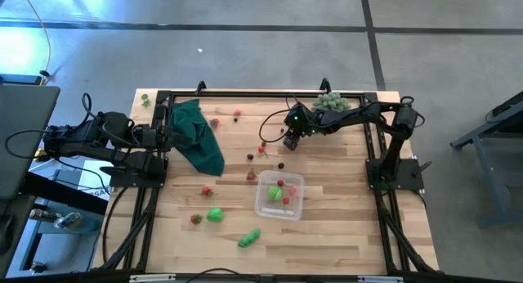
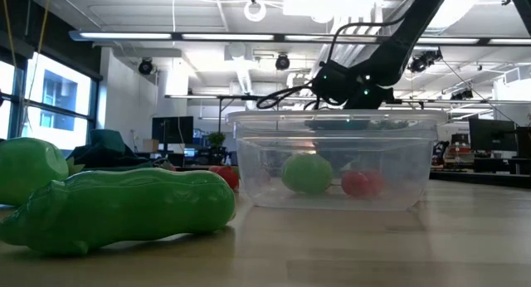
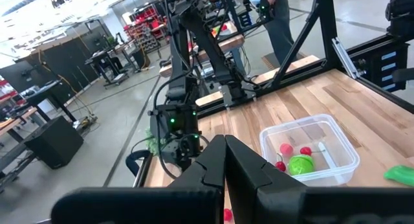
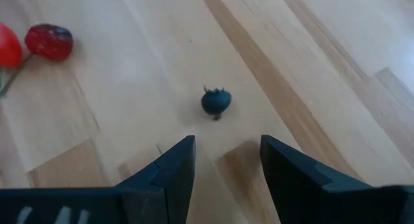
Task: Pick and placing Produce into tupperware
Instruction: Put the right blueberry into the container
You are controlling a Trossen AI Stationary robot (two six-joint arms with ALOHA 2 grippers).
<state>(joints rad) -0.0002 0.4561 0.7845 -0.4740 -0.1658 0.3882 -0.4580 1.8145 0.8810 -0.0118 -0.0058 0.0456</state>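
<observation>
Right gripper (image 4: 223, 162) lining up on a dark berry (image 4: 216, 101).
Its jaws are standing apart and empty, straddling the approach; left gripper (image 3: 223, 160) is waiting closed by the cloth (image 1: 196, 136); tupperware (image 1: 279, 196) is sitting nearby.

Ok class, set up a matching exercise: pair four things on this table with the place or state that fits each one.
Things:
1. left gripper
2. right gripper
3. green ball
4. dark berry

States:
a. lies on bare wood, just ahead of open fingers
b. inside the tupperware
c. shut, holds nothing
d. open, pointed down at the table

Pairs: 1-c, 2-d, 3-b, 4-a
</observation>
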